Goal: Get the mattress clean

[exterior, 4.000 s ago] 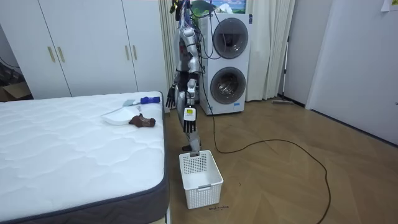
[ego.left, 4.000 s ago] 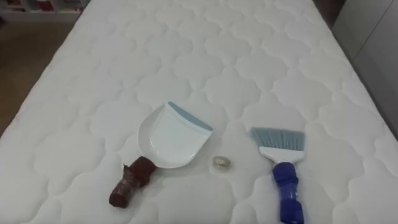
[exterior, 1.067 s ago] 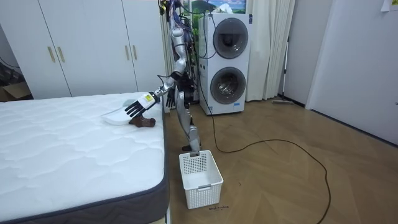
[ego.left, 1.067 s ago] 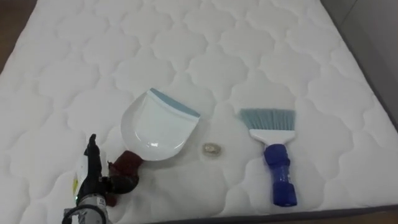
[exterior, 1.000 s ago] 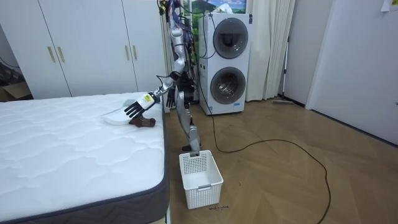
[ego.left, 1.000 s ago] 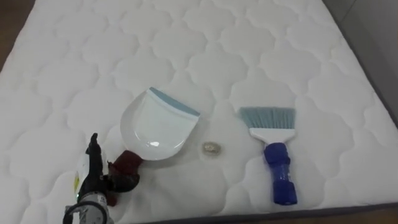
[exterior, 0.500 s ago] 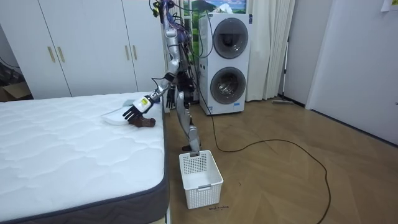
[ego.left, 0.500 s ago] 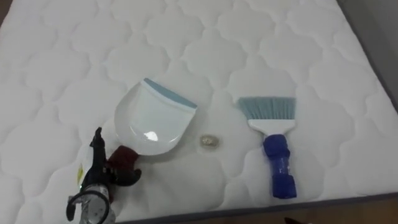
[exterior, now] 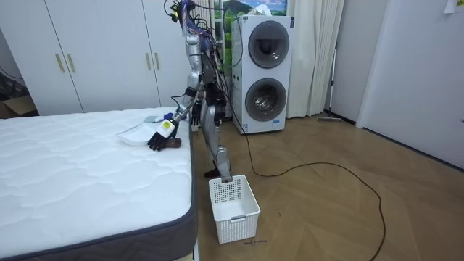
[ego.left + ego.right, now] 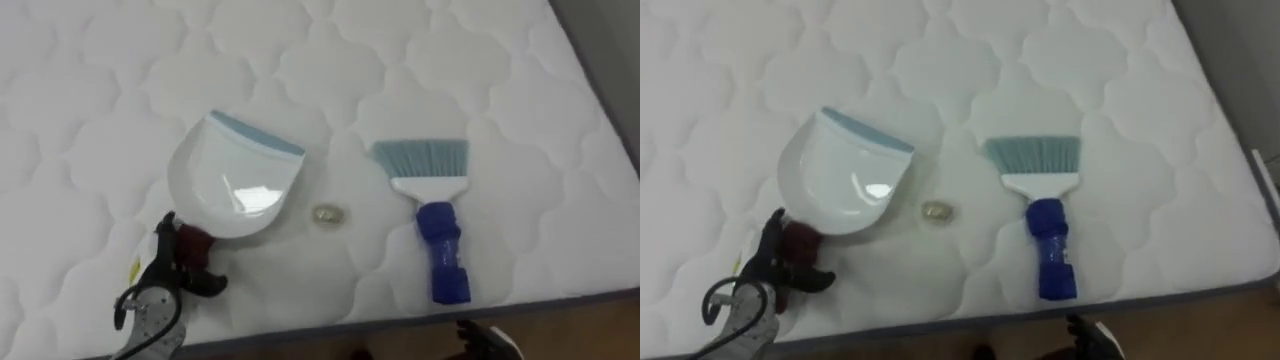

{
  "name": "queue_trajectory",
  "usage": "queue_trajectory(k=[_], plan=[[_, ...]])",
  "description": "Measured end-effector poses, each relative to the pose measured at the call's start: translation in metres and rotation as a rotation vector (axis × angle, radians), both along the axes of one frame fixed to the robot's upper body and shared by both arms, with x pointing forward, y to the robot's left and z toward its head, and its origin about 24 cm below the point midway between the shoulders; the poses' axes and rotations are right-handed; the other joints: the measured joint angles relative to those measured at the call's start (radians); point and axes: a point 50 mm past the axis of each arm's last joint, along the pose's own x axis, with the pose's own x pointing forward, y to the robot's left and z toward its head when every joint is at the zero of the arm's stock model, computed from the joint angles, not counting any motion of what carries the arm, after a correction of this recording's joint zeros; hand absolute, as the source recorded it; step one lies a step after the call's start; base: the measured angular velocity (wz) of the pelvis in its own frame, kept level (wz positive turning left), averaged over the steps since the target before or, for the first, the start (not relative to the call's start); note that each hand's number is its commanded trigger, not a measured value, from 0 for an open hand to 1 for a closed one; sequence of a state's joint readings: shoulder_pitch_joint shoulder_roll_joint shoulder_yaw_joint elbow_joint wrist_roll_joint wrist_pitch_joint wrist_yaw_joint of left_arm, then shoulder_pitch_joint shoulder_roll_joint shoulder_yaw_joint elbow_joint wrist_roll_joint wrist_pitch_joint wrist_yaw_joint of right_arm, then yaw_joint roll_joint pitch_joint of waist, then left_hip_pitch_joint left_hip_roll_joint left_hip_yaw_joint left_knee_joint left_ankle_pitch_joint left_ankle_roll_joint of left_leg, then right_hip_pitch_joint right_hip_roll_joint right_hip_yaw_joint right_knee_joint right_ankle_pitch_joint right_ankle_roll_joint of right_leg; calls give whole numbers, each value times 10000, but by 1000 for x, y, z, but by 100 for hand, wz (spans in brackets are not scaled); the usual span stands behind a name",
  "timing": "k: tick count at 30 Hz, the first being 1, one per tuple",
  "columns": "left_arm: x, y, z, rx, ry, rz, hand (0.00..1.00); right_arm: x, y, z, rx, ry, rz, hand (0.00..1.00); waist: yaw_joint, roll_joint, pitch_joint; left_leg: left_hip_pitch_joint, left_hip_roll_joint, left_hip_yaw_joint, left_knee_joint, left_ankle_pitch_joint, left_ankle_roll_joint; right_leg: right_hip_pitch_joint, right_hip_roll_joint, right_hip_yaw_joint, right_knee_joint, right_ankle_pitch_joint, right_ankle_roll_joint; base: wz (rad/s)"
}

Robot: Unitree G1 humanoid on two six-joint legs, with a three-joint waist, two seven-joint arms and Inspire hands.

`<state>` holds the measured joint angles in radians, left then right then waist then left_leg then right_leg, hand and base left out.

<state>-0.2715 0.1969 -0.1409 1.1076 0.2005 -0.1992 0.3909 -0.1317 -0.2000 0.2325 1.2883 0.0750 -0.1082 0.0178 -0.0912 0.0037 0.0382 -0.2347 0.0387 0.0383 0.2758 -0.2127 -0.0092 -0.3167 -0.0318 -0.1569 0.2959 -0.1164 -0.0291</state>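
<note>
Robot bent over the bed's near edge, left hand at the dustpan

The white quilted bed (image 10: 420,60) takes up nearly all of the eye views, and the robot stands at its edge by the washing machines (image 9: 264,69), leaning in, with a white basket (image 9: 235,226) on the floor by its feet. A white dustpan (image 10: 235,180) lies on the mattress, and a blue-handled brush (image 10: 430,200) lies apart to its right. The left hand (image 10: 160,285) is at the end of the dustpan's dark red handle; it is open and does not grip. A small pale scrap (image 10: 328,214) lies between pan and brush
</note>
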Motion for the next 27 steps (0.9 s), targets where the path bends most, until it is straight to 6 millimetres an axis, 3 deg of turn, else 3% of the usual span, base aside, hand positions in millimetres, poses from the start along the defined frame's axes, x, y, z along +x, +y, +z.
queue_trajectory(k=[5, 11, 22, 27], plan=[[-5, 4, -5, 92, 383, 149, 0, 4, 0, 2, -136, -143, -16, 0, 75, 99, 55, -423, -161, 126, 477, -46, 74, -308, -143, -128, 167, 34, 57, -7], [12, 0, 5, 61, 182, 132, 0, 19, -1, 9, -258, -710, 142, 0, 59, 187, 108, -1455, -163, 180, 1261, -110, 154, -1370, -230, -104, 990, -42, -49, 0], [16, 1, 7, -103, 209, 405, 0, 26, 3, 12, -30, -1006, 42, 0, -148, 180, 105, -1882, -113, 183, 1584, -93, -17, -1956, -281, -88, 1671, -187, -318, 1], [16, 2, 7, -309, 185, 614, 0, 28, 3, 13, -51, -1093, 80, 0, -127, 179, 103, -1924, -101, 196, 1668, -82, -37, -2041, -260, -54, 1717, -186, -336, 0]])
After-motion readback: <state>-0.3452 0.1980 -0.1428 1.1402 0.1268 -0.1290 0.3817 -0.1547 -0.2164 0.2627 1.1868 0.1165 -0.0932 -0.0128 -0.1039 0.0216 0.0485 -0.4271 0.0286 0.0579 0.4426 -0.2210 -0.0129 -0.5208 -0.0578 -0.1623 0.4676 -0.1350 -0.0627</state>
